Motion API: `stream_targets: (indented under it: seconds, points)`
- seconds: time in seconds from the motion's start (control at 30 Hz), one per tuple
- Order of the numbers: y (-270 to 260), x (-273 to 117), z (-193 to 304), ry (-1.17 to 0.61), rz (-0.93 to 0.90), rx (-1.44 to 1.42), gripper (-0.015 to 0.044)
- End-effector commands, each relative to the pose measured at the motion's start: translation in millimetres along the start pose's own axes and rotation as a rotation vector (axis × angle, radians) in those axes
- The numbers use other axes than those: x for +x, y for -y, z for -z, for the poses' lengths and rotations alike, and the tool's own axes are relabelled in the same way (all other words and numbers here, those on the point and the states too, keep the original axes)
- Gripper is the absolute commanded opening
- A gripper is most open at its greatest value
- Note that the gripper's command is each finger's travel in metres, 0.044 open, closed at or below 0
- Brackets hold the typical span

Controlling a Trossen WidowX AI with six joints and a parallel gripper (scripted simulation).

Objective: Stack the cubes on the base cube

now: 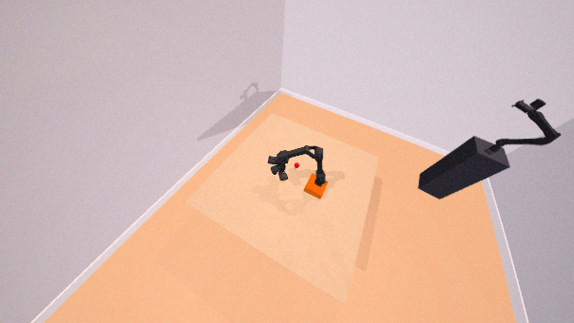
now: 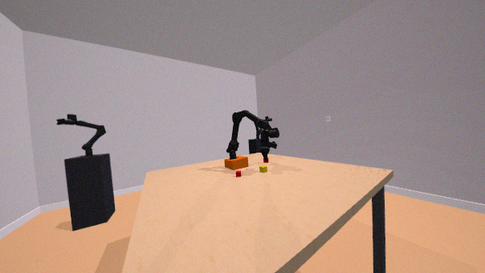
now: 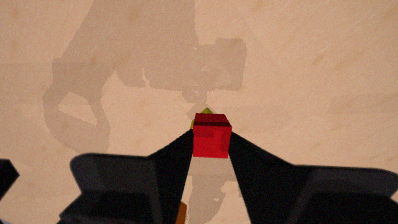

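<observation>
Gripper point(image 3: 211, 142) clamped on red cube point(image 3: 212, 136), cube between two dark fingers, raised above tabletop point(image 3: 320, 75). In wrist view, yellow-green cube point(image 3: 205, 111) only partly visible, hidden mostly behind held cube. In exterior view, yellow-green cube point(image 2: 262, 169) on tabletop, near far edge, gripper point(image 2: 265, 157) just behind it. Second red cube point(image 2: 238, 173) on tabletop to left of yellow-green one, apart from it. Orange arm base point(image 2: 236, 162) behind both, toward far edge.
</observation>
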State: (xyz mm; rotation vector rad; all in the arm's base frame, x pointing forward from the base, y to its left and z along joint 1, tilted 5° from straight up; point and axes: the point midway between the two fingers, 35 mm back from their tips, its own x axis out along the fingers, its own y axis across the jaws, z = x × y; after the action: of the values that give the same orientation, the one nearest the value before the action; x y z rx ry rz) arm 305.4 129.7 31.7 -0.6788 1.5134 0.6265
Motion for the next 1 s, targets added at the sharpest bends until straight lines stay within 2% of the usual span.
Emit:
stream_targets:
  seconds: [0.0,0.27,0.97]
  points:
    - [-1,6,0,-0.001,-0.005,0.007,0.0105]
    - [0,25,0,-0.002,-0.005,0.012,0.0105]
    - [0,27,0,-0.002,-0.005,0.006,0.0105]
